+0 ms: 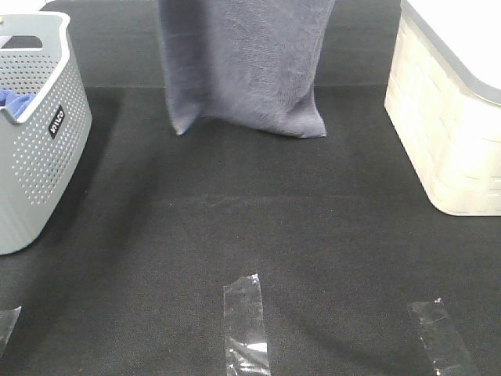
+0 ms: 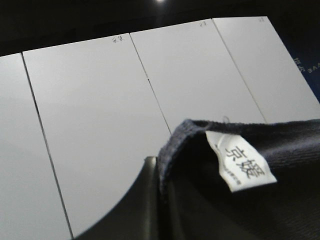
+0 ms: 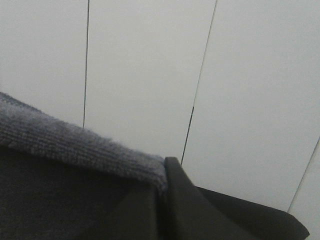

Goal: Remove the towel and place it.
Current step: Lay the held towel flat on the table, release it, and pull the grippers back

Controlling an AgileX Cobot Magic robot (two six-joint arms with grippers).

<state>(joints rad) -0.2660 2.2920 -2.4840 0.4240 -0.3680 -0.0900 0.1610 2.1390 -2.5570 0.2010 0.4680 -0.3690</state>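
The slate grey-blue towel (image 1: 243, 63) hangs down from above the top edge of the exterior view, its lower edge just above the black table at the back middle. Neither gripper shows in that view. In the left wrist view my left gripper (image 2: 161, 200) is shut on a top corner of the towel (image 2: 260, 200), close to its white label (image 2: 240, 161). In the right wrist view my right gripper (image 3: 162, 200) is shut on the other top corner of the towel (image 3: 65, 145). Both wrist views face white wall panels.
A grey perforated basket (image 1: 35, 141) stands at the left edge with a bright blue cloth (image 1: 14, 99) inside. A cream-white container with a grey lid (image 1: 450, 117) stands at the right. Clear tape strips (image 1: 246, 325) lie on the black table near its front edge.
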